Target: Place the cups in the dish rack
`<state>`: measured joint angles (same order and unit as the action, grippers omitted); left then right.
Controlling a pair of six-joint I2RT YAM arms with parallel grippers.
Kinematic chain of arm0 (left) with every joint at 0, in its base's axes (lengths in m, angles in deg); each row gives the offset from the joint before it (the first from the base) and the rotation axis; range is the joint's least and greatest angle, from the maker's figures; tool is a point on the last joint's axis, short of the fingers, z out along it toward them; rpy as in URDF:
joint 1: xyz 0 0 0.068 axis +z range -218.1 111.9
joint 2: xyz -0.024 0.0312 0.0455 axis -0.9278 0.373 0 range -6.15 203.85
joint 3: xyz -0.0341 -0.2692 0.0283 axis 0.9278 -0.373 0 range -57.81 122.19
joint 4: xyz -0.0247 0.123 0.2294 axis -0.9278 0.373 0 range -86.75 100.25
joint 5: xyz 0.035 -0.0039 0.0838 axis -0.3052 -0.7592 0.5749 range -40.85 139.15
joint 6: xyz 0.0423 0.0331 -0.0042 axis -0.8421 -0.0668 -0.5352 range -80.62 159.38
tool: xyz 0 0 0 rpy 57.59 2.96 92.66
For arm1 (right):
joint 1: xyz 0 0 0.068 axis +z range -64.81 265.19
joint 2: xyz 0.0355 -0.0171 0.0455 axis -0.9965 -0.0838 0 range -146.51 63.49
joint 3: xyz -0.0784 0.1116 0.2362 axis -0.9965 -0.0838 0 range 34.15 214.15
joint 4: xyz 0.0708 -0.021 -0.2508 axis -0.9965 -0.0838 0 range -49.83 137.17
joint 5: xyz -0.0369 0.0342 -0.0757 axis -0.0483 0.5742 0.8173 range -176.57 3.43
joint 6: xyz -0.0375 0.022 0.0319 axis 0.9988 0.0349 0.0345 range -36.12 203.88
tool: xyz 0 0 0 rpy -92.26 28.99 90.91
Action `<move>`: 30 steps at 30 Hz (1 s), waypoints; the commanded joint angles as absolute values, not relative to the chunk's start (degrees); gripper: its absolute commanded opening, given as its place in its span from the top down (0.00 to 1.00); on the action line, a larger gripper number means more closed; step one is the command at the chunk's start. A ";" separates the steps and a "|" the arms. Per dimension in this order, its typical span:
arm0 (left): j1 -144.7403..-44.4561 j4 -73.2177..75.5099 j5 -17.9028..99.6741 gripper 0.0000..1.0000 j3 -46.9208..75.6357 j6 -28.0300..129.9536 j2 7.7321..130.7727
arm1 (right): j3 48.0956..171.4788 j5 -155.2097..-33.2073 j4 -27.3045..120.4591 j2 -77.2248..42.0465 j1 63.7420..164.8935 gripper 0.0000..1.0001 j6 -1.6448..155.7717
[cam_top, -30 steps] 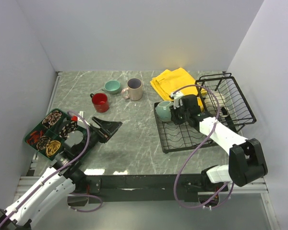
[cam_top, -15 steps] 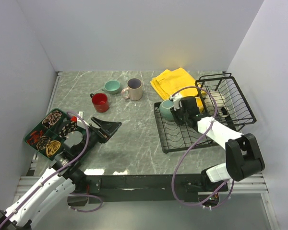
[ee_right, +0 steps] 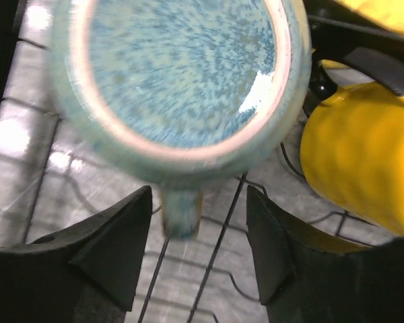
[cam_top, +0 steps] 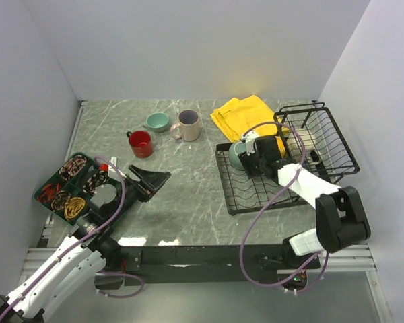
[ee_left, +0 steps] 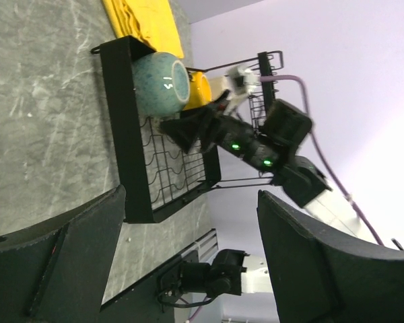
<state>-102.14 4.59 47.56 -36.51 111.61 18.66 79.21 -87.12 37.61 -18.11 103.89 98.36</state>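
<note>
The grey-teal mug (cam_top: 236,154) stands upside down in the far left corner of the black wire dish rack (cam_top: 256,195), base towards my right wrist camera (ee_right: 182,74). My right gripper (cam_top: 250,159) is open; its fingers stand either side of the mug's handle (ee_right: 182,214) without touching it. The yellow mug (ee_right: 360,168) stands in the rack beside it. The red mug (cam_top: 141,142), the small teal cup (cam_top: 157,121) and the beige-pink mug (cam_top: 187,124) stand on the table at the back left. My left gripper (cam_top: 156,179) is open and empty. The green-inside cream mug is out of view.
A yellow cloth (cam_top: 246,114) lies behind the rack. The rack's raised basket (cam_top: 320,138) is at the right. A dark green compartmented tray (cam_top: 71,185) with small items sits at the left edge. The left wrist view shows the rack (ee_left: 131,134) and my right arm (ee_left: 256,145).
My right gripper has carried the grey-teal mug a little farther back and to the right, into the rack's far left corner. The left arm has not moved.
</note>
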 commanded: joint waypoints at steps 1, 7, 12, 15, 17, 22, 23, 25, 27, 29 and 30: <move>-101.76 6.41 48.97 0.15 -34.88 108.91 17.93 | 84.07 -91.04 32.52 -11.92 103.82 0.31 101.98; -101.76 8.70 48.97 0.15 -32.94 107.32 17.67 | 87.24 -97.44 26.35 -7.53 105.14 0.27 105.23; -101.76 10.01 48.97 0.15 -32.50 106.88 17.14 | 90.31 -106.34 23.88 -7.43 106.81 0.32 106.21; -101.76 10.19 48.97 0.15 -32.76 107.14 16.52 | 92.94 -105.64 23.88 -12.26 108.74 0.48 103.66; -101.76 10.28 48.97 0.15 -32.85 107.41 16.08 | 95.41 -104.51 23.53 -16.74 109.71 0.51 102.17; -101.76 11.42 50.73 0.15 -33.20 107.76 14.68 | 99.62 -99.41 23.35 -24.20 112.26 0.54 100.23; -101.76 11.42 50.82 0.15 -33.38 107.76 14.50 | 100.15 -98.36 23.35 -25.09 112.52 0.54 99.09; -101.76 11.69 50.90 0.15 -33.73 108.02 13.89 | 101.47 -94.49 22.74 -27.72 112.88 0.58 97.86; -101.76 11.95 51.08 0.15 -34.08 108.20 13.62 | 101.83 -90.29 23.09 -28.79 112.96 0.62 96.27; -101.76 12.21 51.26 0.15 -34.26 108.29 13.10 | 101.57 -86.85 23.88 -29.49 112.88 0.64 95.31; -101.76 12.21 51.43 0.15 -34.43 108.20 12.83 | 101.48 -85.35 24.40 -29.67 112.96 0.64 95.04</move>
<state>-102.03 11.92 50.25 -34.98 108.55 14.07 99.10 -94.43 23.25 -29.46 112.81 98.01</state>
